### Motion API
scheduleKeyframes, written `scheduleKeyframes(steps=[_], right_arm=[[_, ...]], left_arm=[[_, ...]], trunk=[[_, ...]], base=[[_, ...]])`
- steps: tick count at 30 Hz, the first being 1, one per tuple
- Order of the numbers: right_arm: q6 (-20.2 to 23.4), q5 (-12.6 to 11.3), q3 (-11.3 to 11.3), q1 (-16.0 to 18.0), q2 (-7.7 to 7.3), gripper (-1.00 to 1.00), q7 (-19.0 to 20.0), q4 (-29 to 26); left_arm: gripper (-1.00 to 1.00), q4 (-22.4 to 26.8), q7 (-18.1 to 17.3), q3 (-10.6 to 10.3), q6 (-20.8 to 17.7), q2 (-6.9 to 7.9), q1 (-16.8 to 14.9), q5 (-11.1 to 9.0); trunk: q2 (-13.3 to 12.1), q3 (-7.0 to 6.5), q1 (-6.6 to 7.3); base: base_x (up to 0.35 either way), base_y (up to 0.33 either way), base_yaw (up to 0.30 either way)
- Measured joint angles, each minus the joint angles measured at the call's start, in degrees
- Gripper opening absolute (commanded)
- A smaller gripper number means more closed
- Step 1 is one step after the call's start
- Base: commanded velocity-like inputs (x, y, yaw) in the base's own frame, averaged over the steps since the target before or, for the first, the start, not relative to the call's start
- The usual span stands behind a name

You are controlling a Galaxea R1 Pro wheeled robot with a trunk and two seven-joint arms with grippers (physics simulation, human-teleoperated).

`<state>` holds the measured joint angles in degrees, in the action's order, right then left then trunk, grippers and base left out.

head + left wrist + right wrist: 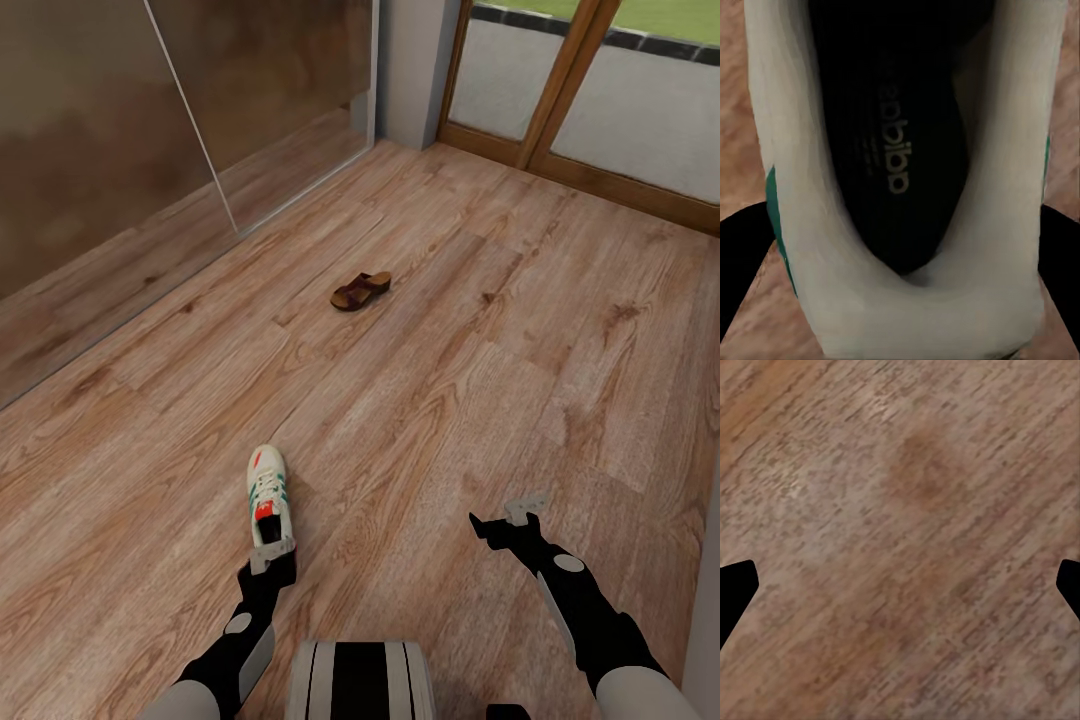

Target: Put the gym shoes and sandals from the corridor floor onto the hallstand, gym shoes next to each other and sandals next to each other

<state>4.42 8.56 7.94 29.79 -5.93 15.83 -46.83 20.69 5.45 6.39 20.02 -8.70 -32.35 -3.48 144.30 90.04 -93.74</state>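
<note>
One white gym shoe (266, 492) with green stripes and a red tongue lies on the wood floor (420, 400) just ahead of me, toe pointing away. My left gripper (272, 555) sits at its heel. In the left wrist view the black fingers (742, 262) press against both sides of the heel around the shoe's dark opening (892, 150). A dark brown sandal (361, 290) lies farther off on the floor. My right gripper (510, 520) hovers open over bare planks (900, 510), holding nothing. The hallstand, the other gym shoe and the other sandal are out of view.
A glossy brown sliding wall panel (120, 140) runs along the left. Wood-framed glass doors (590, 90) close the far right, with a grey wall corner (410, 70) between the panel and the doors.
</note>
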Motion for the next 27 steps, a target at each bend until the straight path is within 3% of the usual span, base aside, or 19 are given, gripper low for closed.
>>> scheduleKeyframes(steps=[27], right_arm=[[0.0, 0.0, 0.0, 0.0, 0.08, 1.0, 0.0, 0.0]], left_arm=[[-1.0, 0.1, 0.0, 0.1, 0.2, 0.04, 0.0, -0.4]], trunk=[[0.0, 0.0, 0.0]], base=[[0.0, 0.0, 0.0]])
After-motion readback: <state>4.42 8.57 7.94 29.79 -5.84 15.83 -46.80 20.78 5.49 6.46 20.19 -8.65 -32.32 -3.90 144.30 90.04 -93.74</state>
